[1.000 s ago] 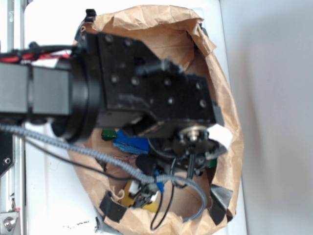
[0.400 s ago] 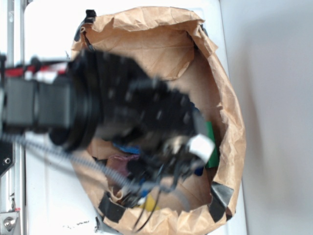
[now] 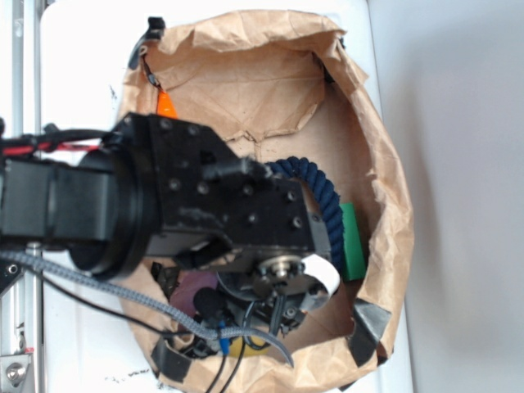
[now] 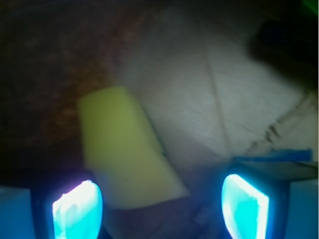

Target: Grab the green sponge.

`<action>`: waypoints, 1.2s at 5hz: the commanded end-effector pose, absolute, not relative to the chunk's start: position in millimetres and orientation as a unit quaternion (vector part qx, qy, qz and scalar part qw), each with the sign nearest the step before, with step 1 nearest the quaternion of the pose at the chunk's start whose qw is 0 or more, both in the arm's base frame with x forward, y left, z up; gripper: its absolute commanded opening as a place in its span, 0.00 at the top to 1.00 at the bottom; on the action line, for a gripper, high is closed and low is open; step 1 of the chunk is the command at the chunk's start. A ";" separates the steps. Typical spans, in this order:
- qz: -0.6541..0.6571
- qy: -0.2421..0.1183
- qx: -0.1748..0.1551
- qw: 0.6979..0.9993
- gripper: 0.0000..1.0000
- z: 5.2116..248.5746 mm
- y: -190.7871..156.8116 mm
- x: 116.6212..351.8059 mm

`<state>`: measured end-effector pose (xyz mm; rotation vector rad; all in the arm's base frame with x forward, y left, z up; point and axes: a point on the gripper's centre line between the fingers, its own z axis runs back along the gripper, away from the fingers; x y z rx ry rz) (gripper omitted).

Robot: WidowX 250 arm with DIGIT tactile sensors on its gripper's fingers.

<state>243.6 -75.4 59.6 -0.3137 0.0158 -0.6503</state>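
Biggest risk I saw: the pincer (image 4: 160,206) closing on the pale yellow block (image 4: 127,149) under it, since it was nowhere near the green sponge (image 3: 353,241) over by the paper bag's (image 3: 391,205) right wall. Arm reached in from the left, wrist pointing down, fingers spread, holding nothing.

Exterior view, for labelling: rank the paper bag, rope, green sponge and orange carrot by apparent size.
1. paper bag
2. rope, partly hidden
3. green sponge
4. orange carrot, mostly hidden, so its rank is unsure
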 end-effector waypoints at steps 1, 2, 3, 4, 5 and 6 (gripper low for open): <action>-0.369 0.021 -0.198 0.908 0.00 59.2 -89.8 246.1; -0.380 0.029 -0.183 0.906 0.00 39.0 -95.9 240.2; -0.394 0.037 -0.171 0.902 0.00 21.2 -97.3 230.9; -0.379 0.030 -0.163 0.911 1.00 16.1 -94.4 232.0; -0.363 0.018 -0.171 0.916 1.00 24.7 -88.8 239.1; -0.343 0.004 -0.179 0.922 1.00 35.4 -82.9 246.4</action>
